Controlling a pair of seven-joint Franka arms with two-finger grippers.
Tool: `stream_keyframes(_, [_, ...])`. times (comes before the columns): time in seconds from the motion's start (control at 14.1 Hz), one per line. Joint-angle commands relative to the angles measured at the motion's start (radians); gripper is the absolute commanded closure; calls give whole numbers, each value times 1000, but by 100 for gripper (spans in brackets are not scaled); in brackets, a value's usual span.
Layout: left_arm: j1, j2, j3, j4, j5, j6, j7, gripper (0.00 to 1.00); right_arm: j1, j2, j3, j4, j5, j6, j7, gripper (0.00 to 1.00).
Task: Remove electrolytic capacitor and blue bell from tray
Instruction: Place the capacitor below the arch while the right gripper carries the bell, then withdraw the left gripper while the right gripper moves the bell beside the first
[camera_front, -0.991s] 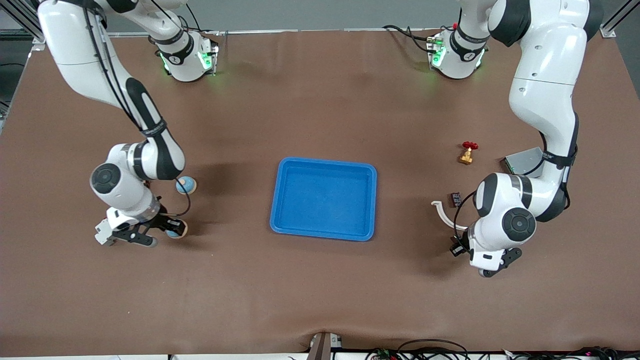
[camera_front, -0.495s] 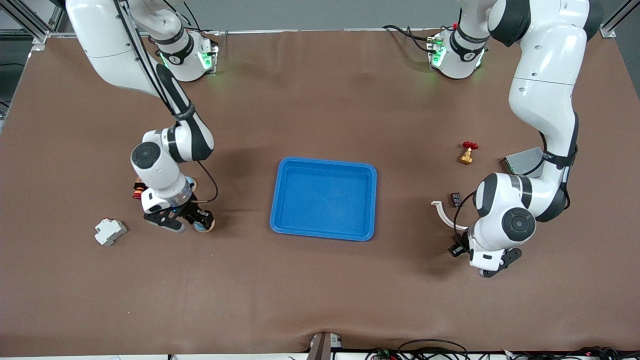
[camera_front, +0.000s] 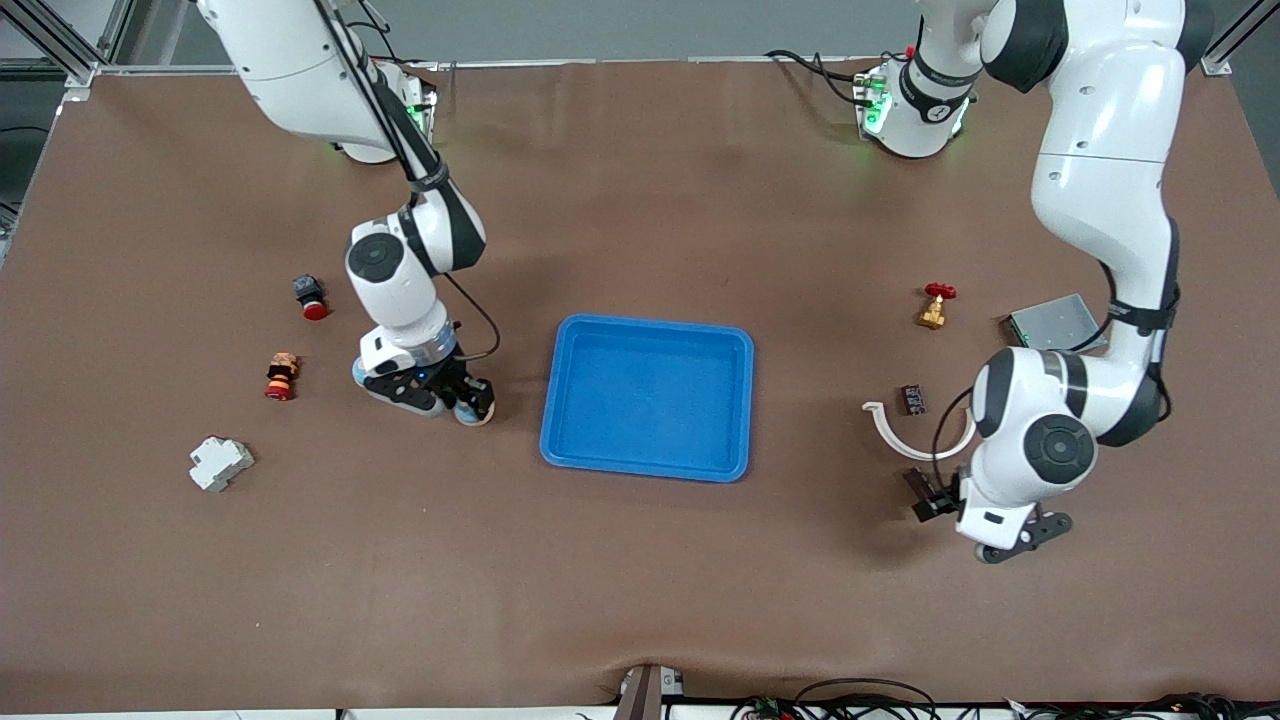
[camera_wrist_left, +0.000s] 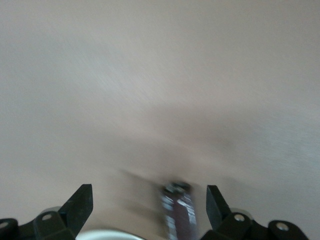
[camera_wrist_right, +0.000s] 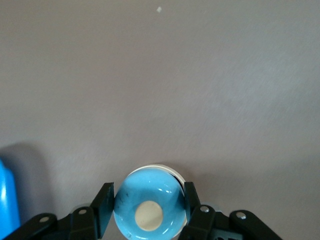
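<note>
My right end effector (camera_wrist_right: 145, 207) grips the blue bell (camera_wrist_right: 148, 209), fingers (camera_wrist_right: 106, 202) clamped on its sides, over the table (camera_front: 640, 580) just beside the blue tray (camera_front: 647, 398), toward the right arm's end. My left end effector (camera_wrist_left: 149, 202) stands wide open over the table near the left arm's end, with a small dark cylinder, the capacitor (camera_wrist_left: 177, 212), between its spread fingers (camera_wrist_left: 80, 205), neither finger touching it. In the front view a white curved clip (camera_front: 895, 432) lies just beside that arm. A brass valve (camera_front: 934, 305) sits farther from the front camera.
</note>
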Motion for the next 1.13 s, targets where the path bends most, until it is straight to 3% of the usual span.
stream_keyframes(0.0, [74,-68,-2,-19,28,-52,186,0,83,76,-21,-80,16,-8,62,100])
stream_keyframes(0.21, [130,-109,-6,-22,17,-112,328,0,114,44,-40,-127,14,-11,59,100])
stream_keyframes(0.42, [136,-198,-7,-67,15,-179,342,0,130,27,-40,-163,14,-11,64,100])
stream_keyframes(0.71, [134,-400,-10,-197,15,-314,382,0,169,-18,-67,-234,10,-20,53,100])
stream_keyframes(0.92, [138,-591,-13,-339,-33,-369,423,0,198,-97,-104,-237,-4,-172,53,100])
stream_keyframes(1.06, [147,-686,-12,-384,-93,-438,474,0,192,-160,-115,-234,-58,-267,53,100])
